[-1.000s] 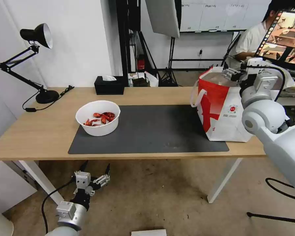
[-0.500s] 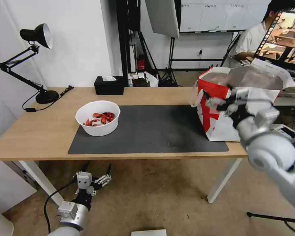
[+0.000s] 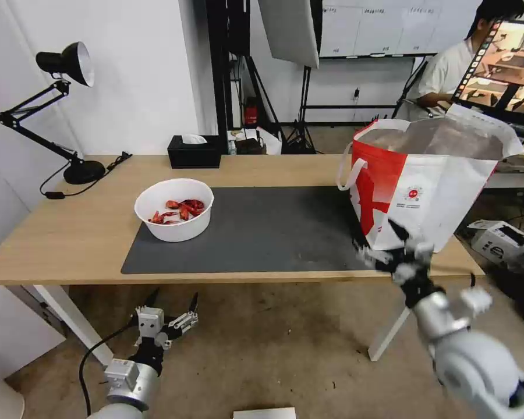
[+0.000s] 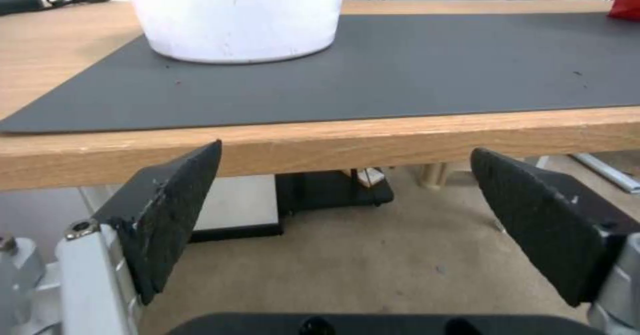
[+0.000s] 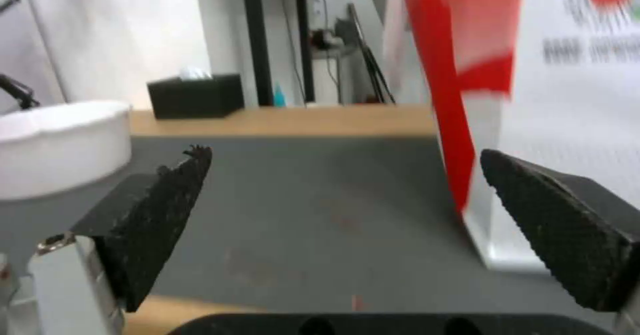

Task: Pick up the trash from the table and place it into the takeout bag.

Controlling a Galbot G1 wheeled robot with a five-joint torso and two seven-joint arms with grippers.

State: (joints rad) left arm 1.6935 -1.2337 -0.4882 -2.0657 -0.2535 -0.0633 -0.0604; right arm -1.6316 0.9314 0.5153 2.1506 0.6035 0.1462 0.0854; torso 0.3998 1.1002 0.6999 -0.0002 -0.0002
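A: Right end effector sits at the table's near edge, just in front of the takeout bag, arm reaching up from the lower right, fingers spread wide with nothing between them.

B: The right wrist view agrees: both black pads far apart, the dark grey mat in the gap, the bag's red side panel close on one side.

A: And the left end effector?

B: Low, below the table's near edge, under the bowl's end of the mat. Fingers splayed open, empty. Its wrist camera looks along the table edge at the white bowl standing on the mat.

A: That bowl is on the mat's left part, upright, red crayfish shells piled inside.

B: The takeout bag stands at the right end of the table, mouth open, silver lining showing, white loop handle hanging on its left side, small round red logo on the near white face.

A: Black tissue box at the far edge, desk lamp far left.
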